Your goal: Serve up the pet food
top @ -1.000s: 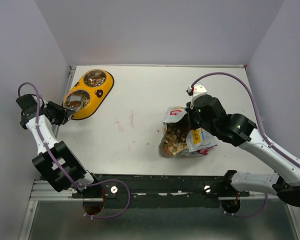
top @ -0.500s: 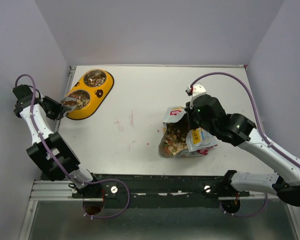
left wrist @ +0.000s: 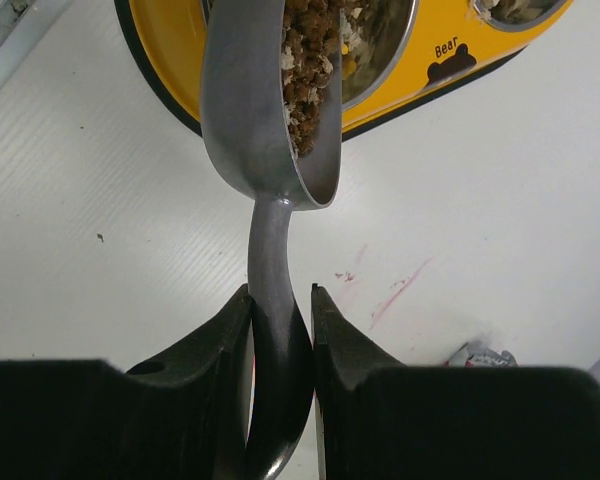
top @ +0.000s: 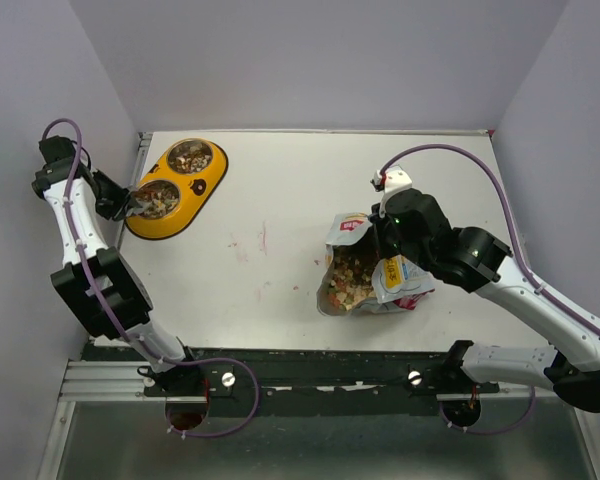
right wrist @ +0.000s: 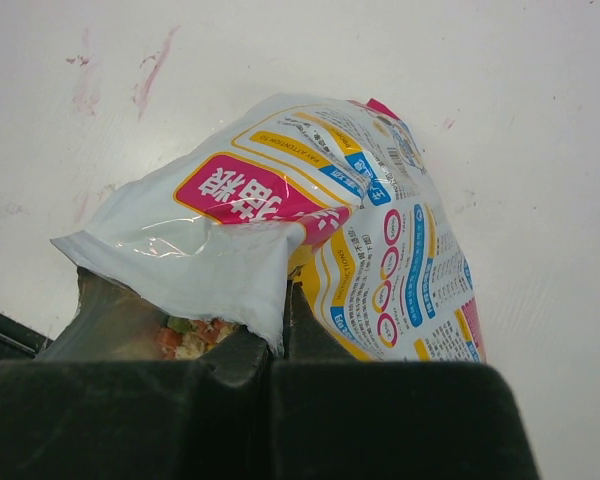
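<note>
Crinkled pouch (right wrist: 360,230) lies open right of centre, mixed kibble (top: 352,278) showing inside. The right gripper (right wrist: 283,330) pinches its torn edge. The left gripper (left wrist: 280,300), reaching far left, clamps the loaded scoop (left wrist: 270,110) tilted over the yellow bowl (left wrist: 420,80).

This looks like a robotics lab test cell. A white desk (top: 280,180) is boxed in on three sides by plain pale walls (top: 310,60). A left arm (top: 75,240) and right arm (top: 520,290) are mounted by a slotted aluminium rail (top: 90,378) at the near edge, and purple cables (top: 450,148) loop over them.
</note>
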You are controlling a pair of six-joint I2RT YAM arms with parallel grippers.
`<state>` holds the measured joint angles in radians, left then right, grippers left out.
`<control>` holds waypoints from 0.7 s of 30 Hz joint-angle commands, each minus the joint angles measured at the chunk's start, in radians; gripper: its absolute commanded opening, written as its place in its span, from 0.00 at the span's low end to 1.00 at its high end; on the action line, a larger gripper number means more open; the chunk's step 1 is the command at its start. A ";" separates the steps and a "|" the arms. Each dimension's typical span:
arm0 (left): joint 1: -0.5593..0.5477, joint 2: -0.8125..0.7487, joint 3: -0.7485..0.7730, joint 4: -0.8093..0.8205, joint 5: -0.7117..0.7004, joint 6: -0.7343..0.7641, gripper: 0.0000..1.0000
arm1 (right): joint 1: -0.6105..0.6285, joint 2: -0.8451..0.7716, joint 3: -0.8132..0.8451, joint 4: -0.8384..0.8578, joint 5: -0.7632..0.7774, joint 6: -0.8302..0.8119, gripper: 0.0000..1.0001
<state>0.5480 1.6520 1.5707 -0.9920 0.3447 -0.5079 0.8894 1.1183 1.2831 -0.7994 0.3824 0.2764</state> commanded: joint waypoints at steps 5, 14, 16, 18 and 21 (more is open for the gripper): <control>-0.065 0.074 0.150 -0.102 -0.147 0.038 0.00 | 0.003 -0.006 0.039 0.077 0.064 -0.002 0.01; -0.147 0.132 0.276 -0.194 -0.299 0.098 0.00 | 0.005 -0.006 0.041 0.075 0.067 0.000 0.01; -0.171 0.153 0.308 -0.220 -0.329 0.117 0.00 | 0.005 -0.006 0.041 0.075 0.064 0.000 0.01; -0.192 0.173 0.339 -0.244 -0.375 0.131 0.00 | 0.005 -0.006 0.044 0.075 0.065 0.000 0.01; -0.224 0.195 0.373 -0.266 -0.438 0.154 0.00 | 0.005 -0.006 0.050 0.071 0.070 0.000 0.01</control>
<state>0.3660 1.8183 1.8763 -1.1984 0.0471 -0.4099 0.8913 1.1183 1.2839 -0.7994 0.3985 0.2768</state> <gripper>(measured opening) 0.315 0.012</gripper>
